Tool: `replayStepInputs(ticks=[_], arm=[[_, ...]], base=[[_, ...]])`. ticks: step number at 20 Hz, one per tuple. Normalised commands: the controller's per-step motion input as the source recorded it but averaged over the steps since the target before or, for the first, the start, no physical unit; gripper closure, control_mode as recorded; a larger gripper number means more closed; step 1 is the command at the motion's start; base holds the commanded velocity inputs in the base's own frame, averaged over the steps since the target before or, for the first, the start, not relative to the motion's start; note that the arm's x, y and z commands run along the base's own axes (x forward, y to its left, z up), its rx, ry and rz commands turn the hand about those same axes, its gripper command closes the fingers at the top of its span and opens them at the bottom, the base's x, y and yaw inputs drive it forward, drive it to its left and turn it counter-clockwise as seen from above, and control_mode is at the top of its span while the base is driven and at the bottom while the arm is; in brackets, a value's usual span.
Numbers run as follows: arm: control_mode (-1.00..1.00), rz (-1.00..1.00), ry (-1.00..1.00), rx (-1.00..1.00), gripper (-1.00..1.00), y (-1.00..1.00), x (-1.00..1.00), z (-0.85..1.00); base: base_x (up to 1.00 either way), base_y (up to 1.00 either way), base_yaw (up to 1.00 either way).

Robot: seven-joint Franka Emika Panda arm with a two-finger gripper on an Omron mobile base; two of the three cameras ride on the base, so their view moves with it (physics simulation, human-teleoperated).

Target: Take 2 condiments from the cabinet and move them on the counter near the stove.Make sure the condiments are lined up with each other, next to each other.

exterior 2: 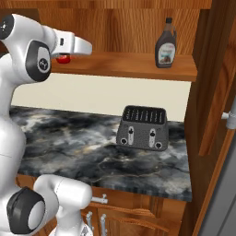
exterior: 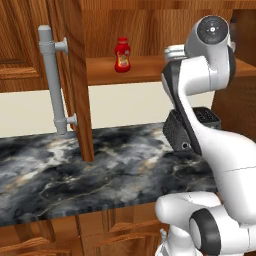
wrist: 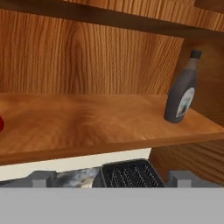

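**On the cabinet shelf: both bottles standing, neither grasped**

On the wooden shelf (exterior: 145, 70) of the open cabinet (exterior 2: 138, 27), both bottles stand upright and well apart from each other.

1. Ketchup bottle (exterior: 122, 55): red, with a red cap and a yellow-red label. It stands toward the left part of the shelf in the left base view. In the right base view only a red sliver shows beneath my forearm; in the hand view it is a red edge at the far left.

2. Dark bottle (exterior 2: 165, 44): taller, with a narrow black-capped neck and a pale label. It stands near the right end of the shelf, close to the cabinet side wall. In the hand view it sits at the upper right (wrist: 181, 89), clear of my fingers.

3. My fingers (wrist: 40, 179): two grey tips rise at the bottom of the hand view, far apart, with nothing between them (spread wide, gripping no bottle). My hand is level with the shelf front, between the two bottles.

4. Counter (exterior: 115, 175): black-and-grey marble under the shelf. A dark toaster (exterior 2: 142, 126) stands on it toward the back wall, below the dark bottle's end of the shelf. Its slotted top shows between my fingertips in the hand view.

5. Cabinet door (exterior: 75, 80): swung open, edge on, with a grey bar handle (exterior: 52, 80) on its left face.
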Motion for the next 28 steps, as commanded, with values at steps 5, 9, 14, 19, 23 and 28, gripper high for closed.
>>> replayStepInputs(ticks=[5,9,14,19,23,28], arm=[[-1.00,-0.09,-0.03,0.00,-1.00,-0.51,0.31,0.00],[-1.00,-0.09,-0.05,0.00,-1.00,-0.53,0.23,0.00],[-1.00,-0.10,-0.07,0.00,-1.00,-0.52,0.12,0.00],[-1.00,-0.13,-0.05,0.00,-1.00,-0.50,0.11,0.00],[-1.00,-0.12,-0.06,0.00,-1.00,-0.44,0.11,0.00],[-1.00,-0.09,-0.01,0.00,-1.00,-0.25,0.13,0.04]], base=[[0.00,0.00,0.00],[0.00,0.00,0.00],[0.00,0.00,0.00],[0.00,0.00,0.00],[0.00,0.00,0.00],[0.00,0.00,0.00]])
